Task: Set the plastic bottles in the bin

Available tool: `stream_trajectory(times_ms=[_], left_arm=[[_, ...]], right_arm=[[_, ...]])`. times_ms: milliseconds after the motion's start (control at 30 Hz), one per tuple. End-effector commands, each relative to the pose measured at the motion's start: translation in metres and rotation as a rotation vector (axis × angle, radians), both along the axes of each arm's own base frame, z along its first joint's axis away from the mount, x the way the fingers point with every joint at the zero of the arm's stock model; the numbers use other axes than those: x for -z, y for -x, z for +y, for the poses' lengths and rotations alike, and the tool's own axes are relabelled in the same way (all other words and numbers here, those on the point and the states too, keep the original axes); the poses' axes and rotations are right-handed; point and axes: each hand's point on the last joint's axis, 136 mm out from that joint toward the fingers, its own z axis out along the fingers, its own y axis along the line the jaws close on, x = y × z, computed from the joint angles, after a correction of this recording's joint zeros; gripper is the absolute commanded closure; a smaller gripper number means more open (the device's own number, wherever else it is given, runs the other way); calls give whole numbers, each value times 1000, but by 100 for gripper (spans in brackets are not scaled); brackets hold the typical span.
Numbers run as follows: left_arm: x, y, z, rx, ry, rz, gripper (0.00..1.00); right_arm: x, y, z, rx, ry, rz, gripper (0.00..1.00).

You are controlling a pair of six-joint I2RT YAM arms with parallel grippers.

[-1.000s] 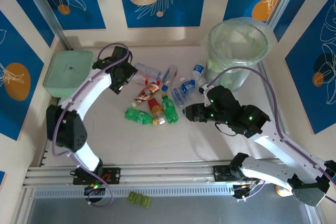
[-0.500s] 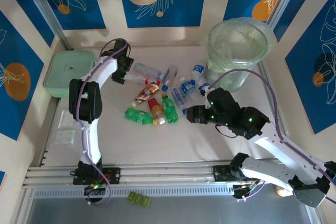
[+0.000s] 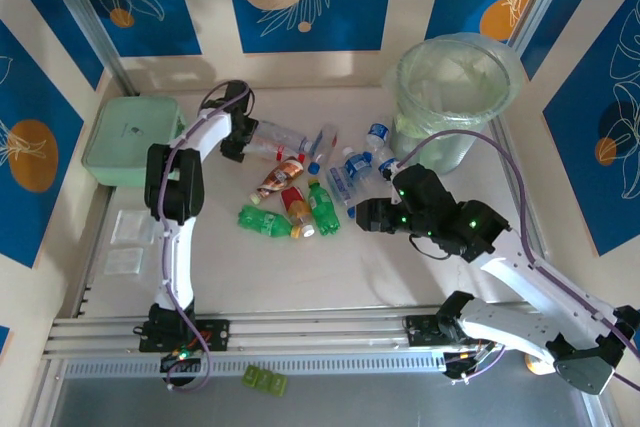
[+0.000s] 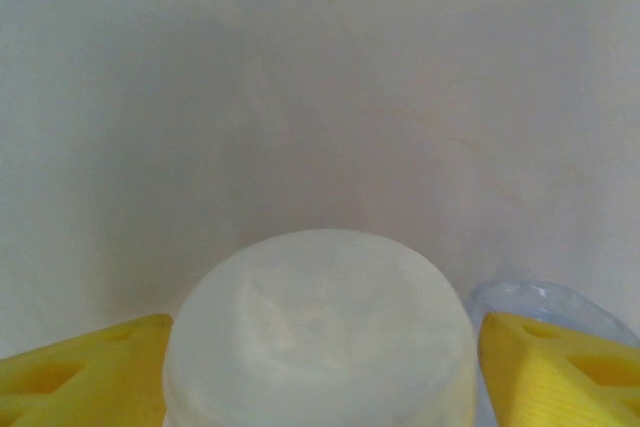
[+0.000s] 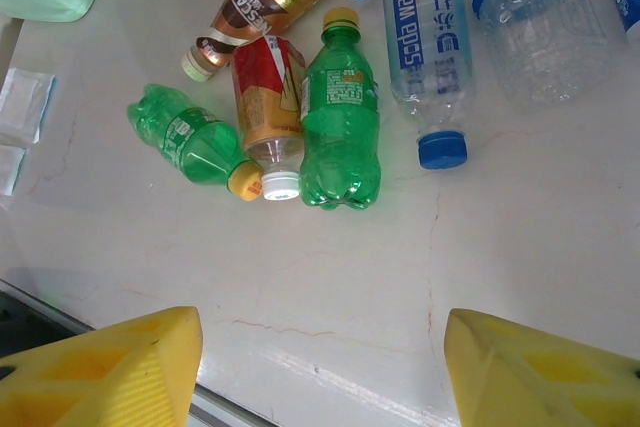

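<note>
Our left pincer (image 3: 238, 139) just swung over and now is closing on a clear bottle (image 4: 320, 337) between its fingers. Our right pincer (image 5: 320, 357) hangs open and empty, so we reckon binward next.

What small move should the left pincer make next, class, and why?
Probably close the left pincer fully on the clear bottle: its pale base sits between the yellow fingers, so a firm grip comes before lifting toward the bin.

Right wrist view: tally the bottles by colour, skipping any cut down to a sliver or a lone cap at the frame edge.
Green bottles: 2
Red-and-gold bottle: 1
Copper-brown bottle: 1
Clear bottles with blue labels: 2
Total: 6
</note>
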Motion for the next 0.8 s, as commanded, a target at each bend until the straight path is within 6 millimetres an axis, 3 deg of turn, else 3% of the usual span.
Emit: stream_trajectory(times_ms=[0,333,467,767], left_arm=[[5,3,7,-19,-14,28,26],[7,9,9,20,-25,41,51],[-1,8,10,25,-18,29,53],[-36,11,20,37,-37,-17,53]], right_arm=[[0,0,0,12,-12,14,35],[-9,-2,8,12,-103,37,34],[-9,-1,7,15,-103,39,35],[-9,3,6,21,-130,42,35]])
